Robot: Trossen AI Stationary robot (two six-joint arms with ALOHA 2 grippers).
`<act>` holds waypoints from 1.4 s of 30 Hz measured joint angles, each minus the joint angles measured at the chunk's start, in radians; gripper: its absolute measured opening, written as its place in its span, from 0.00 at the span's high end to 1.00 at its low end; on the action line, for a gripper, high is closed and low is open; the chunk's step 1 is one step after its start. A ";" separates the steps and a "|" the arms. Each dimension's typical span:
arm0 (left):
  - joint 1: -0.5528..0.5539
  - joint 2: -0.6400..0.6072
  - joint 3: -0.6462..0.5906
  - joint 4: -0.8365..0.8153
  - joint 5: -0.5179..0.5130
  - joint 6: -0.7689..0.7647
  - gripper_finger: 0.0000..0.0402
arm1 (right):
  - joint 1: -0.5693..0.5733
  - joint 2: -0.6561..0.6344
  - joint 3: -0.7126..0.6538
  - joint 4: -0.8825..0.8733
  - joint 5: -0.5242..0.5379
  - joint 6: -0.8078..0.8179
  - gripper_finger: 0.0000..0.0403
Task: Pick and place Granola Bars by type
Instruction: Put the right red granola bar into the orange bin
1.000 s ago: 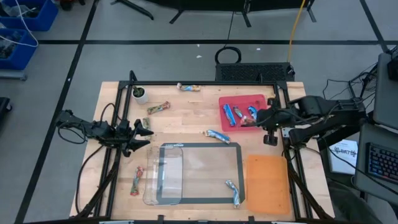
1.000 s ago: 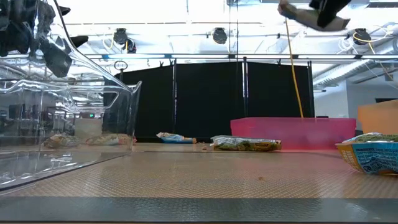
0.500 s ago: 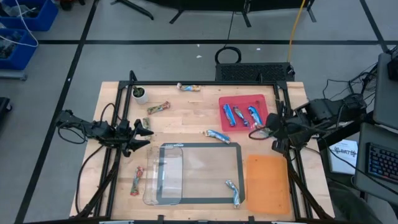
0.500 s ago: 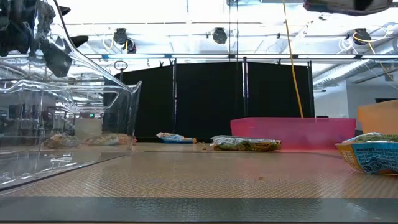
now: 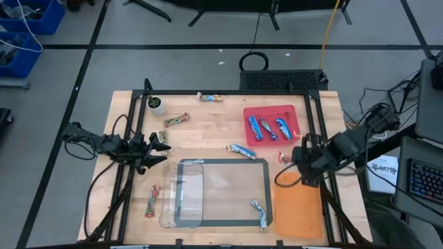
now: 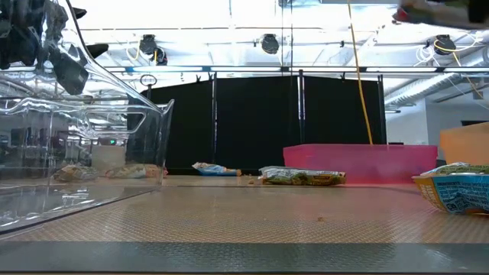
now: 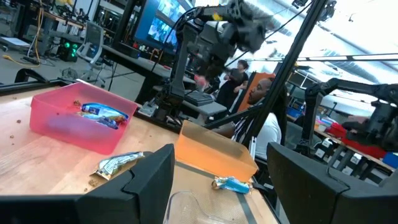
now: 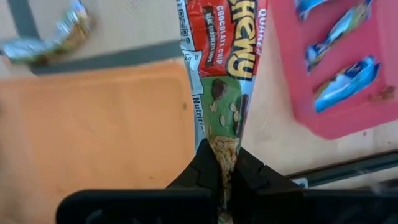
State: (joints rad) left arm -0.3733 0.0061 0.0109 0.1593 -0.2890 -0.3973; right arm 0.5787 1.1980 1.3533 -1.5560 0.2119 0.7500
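Right claw pinched shut on red bar, carried between pink tray and orange tray. Likely next: release at six o'clock, over orange. Left claw part-open, idle.

1. The right arm reaches in from the table's right side, its wrist over the right edge.
2. The right claw is clamped tight on the end of a red granola bar, which hangs from between its fingertips.
3. The left arm waits over the table's left edge; the left claw has its fingers parted and holds nothing.
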 joint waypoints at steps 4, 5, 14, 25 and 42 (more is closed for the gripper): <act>0.000 0.000 0.000 0.000 0.000 0.000 0.36 | 0.044 0.000 -0.109 0.048 -0.003 0.046 0.99; 0.000 0.000 0.000 0.000 0.000 0.000 0.36 | 0.054 0.000 -0.133 0.068 -0.005 0.053 0.99; 0.000 0.000 0.000 0.000 0.000 0.000 0.36 | 0.137 0.000 -0.303 0.245 -0.033 0.091 0.99; 0.000 0.000 0.000 0.000 0.000 0.000 0.36 | 0.193 -0.001 -0.478 0.445 -0.088 0.178 1.00; 0.000 0.000 0.000 0.000 0.000 0.000 0.36 | 0.216 -0.001 -0.712 0.755 -0.207 0.200 1.00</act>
State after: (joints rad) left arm -0.3729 0.0063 0.0108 0.1593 -0.2890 -0.3973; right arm 0.7948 1.1969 0.6412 -0.8011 0.0052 0.9501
